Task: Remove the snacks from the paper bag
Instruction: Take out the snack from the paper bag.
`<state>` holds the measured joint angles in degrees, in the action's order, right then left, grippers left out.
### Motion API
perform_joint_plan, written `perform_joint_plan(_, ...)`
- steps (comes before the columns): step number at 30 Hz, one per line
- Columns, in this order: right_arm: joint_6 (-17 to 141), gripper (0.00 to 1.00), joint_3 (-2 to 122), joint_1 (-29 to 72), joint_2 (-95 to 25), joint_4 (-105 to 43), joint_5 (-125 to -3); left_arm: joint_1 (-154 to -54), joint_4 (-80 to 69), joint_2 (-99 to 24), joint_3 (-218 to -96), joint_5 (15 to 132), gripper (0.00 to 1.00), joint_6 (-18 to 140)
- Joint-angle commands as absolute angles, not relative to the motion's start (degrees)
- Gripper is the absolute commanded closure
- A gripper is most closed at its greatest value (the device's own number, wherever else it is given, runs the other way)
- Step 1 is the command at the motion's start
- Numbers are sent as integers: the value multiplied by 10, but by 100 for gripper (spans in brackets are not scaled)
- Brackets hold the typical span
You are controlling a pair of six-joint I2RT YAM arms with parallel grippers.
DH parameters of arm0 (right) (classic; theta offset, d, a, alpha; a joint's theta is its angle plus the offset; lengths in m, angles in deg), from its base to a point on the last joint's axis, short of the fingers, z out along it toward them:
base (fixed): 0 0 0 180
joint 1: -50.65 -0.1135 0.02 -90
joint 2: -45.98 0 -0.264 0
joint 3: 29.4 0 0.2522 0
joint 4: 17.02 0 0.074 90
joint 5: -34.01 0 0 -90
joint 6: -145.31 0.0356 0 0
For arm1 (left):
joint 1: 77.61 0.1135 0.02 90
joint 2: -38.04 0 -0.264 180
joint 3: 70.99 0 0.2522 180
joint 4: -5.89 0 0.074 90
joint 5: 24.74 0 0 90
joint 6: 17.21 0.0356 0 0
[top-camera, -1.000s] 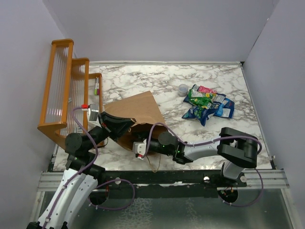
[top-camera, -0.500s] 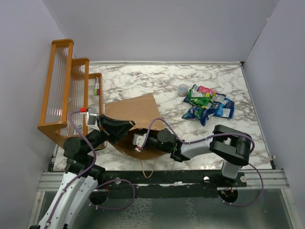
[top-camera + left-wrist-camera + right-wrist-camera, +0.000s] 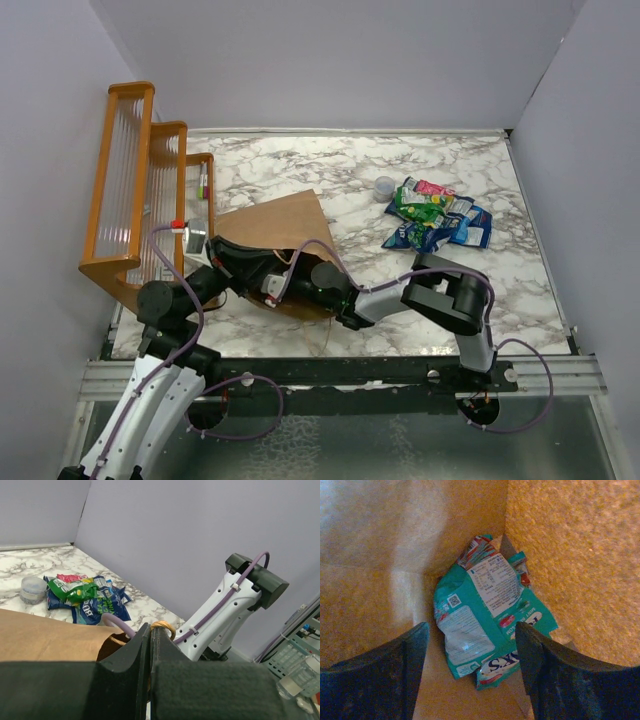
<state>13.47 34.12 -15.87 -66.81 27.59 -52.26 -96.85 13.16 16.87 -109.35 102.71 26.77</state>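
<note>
Matt, creased brown paper bag (image 3: 285, 225) — glossy crinkled foil snacks (image 3: 437, 220)

inside the paper bag (image 3: 380, 540) the right pincer (image 3: 470, 632) stands spread, with brown walls close on its left and right. ahead lie at least 2 teal packets (image 3: 480, 605) in the far corner, with a red-edged packet (image 3: 476, 547) tucked behind them. the right arm fills the bag's mouth, and the left pincer (image 3: 232, 262) is clamped on the rim. the orange rack (image 3: 130, 190) blocks the left side of the surface (image 3: 300, 165). open marble runs between the bag and the packet pile (image 3: 438, 220), which lies at far right beside the clear cup (image 3: 384, 186).
</note>
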Motion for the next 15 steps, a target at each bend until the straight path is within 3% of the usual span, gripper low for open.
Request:
perform_joint_plan(1,105,29,380,-148,-705,275,-511,-969,182,159,-1103,1012,100,239)
perform_joint_plan(8,92,21,421,-130,-713,175,-553,-969,177,162,-1096,1025,100,239)
perform_joint_plan(15,100,21,403,-136,-677,125,-548,-969,134,169,-1102,982,100,243)
